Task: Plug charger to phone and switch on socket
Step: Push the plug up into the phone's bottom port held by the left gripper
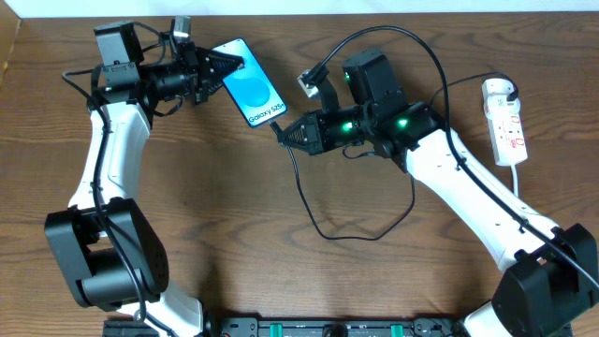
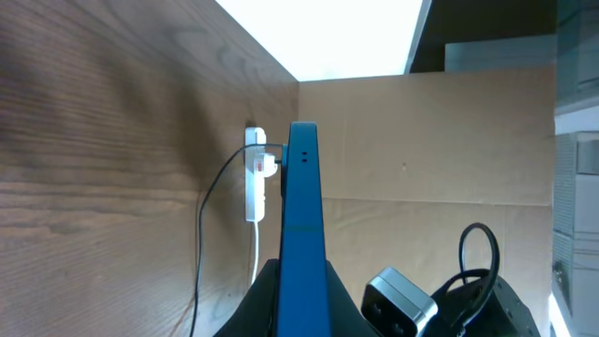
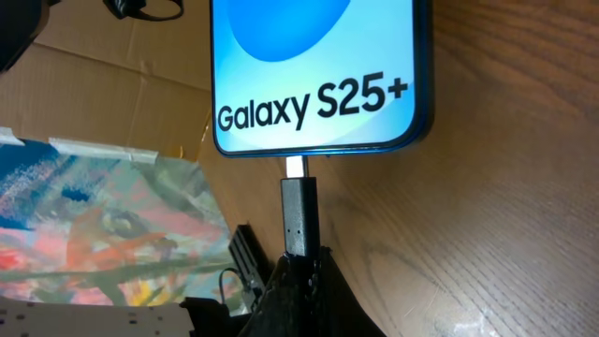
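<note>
Left tool (image 1: pixel 217 67) closed on the top end of the phone (image 1: pixel 253 94). Right tool (image 1: pixel 284 133) closed on the connector of the charger (image 1: pixel 309 211); silver tip meets the phone's bottom edge, seating depth not discernible. Socket (image 1: pixel 505 122) lies on the surface (image 1: pixel 281 271), well apart at right; switch state illegible

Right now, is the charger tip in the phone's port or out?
Not fully in: bare metal of the charger tip shows below the phone's bottom edge. Whether any is inside the port, cannot tell.
</note>
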Robot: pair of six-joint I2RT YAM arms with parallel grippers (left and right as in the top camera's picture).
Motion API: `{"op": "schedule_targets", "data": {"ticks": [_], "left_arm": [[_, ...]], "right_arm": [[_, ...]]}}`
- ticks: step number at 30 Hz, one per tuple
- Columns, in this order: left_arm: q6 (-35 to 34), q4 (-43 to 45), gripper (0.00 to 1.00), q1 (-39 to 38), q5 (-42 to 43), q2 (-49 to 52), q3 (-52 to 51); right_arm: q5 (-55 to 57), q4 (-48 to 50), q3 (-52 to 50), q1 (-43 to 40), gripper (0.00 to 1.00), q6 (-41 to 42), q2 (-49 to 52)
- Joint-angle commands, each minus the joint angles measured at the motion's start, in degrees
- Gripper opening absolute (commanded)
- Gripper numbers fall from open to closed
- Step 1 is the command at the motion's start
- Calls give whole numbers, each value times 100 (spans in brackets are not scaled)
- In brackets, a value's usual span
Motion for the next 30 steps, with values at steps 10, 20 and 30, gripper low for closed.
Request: {"op": "schedule_targets", "data": {"ticks": [10,20,30], "left_arm": [[42,-37,7,-188,382,-151,35],[20,-42,7,-188,330,-151,35],[-229,-57,7,-188,-4,-151,35]], "right_arm": [[337,376,26,13,1,232,-107],[737,509,26,85,1,721,-107],[1058,527,26,122,1,929,-107]]}}
